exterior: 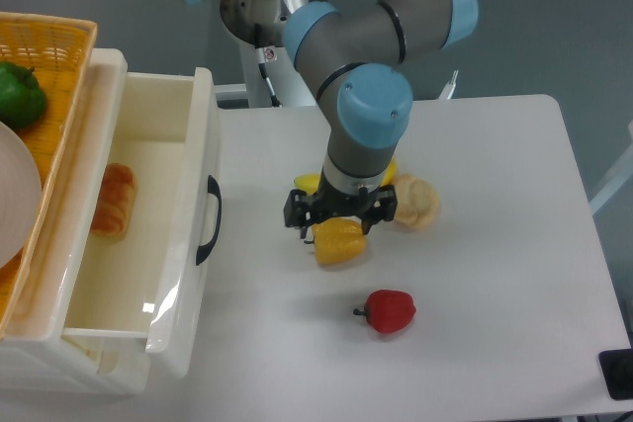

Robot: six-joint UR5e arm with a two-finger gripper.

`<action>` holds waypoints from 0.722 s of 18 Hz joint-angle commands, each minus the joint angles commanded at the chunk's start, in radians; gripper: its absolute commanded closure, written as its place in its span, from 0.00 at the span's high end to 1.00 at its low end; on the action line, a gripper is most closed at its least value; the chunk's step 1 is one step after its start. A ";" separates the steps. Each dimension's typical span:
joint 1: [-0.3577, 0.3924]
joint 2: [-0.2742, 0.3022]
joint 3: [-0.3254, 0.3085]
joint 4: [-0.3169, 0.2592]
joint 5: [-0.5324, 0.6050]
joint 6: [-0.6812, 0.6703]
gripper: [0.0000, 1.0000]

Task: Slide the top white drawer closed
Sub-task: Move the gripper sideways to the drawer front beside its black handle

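- At the far left a yellow wicker basket [40, 56] sits on top of the cabinet, holding a green pepper [20, 94] and the edge of a white plate [15, 195]; none of this needs touching.
- The top white drawer [183, 234] stands pulled well out over the left side of the bench [495, 294], its deep tub open to view with a bread roll [114, 200] lying inside.
- Its black handle [209, 219] faces right, toward the arm; the smooth front panel around it is the sensible place to push, I judge, since a flat push left needs no grip.
- Contact near the panel's middle should keep the tub from skewing in its runners; a push near one end could jam it.
- The claw [340, 216] hangs above the yellow pepper [339, 241], well apart from the drawer, with bare bench between.
- Its fingers are spread wide and carry nothing.
- It should drop low and travel left without brushing the yellow pepper under it.
- Behind the claw a banana [309, 184] is partly hidden; a pale round pastry [415, 202] lies to the right.
- A red pepper [390, 311] lies nearer the front, out of the path.
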State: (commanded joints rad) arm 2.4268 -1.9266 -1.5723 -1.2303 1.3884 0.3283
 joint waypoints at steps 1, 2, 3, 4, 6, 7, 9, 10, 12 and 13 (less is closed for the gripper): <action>-0.003 -0.009 -0.002 0.000 -0.020 0.000 1.00; -0.003 -0.014 -0.002 0.000 -0.044 0.002 1.00; -0.005 -0.021 -0.002 0.002 -0.063 0.005 1.00; -0.008 -0.025 0.000 0.002 -0.066 0.005 1.00; -0.020 -0.029 0.000 0.002 -0.066 0.002 1.00; -0.022 -0.031 -0.002 0.000 -0.068 0.002 1.00; -0.031 -0.032 -0.008 0.000 -0.066 0.000 1.00; -0.035 -0.032 -0.009 0.000 -0.068 0.000 1.00; -0.040 -0.034 -0.012 0.000 -0.068 -0.003 1.00; -0.051 -0.034 -0.012 0.000 -0.069 -0.003 1.00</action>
State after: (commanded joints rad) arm 2.3762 -1.9604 -1.5846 -1.2303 1.3192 0.3252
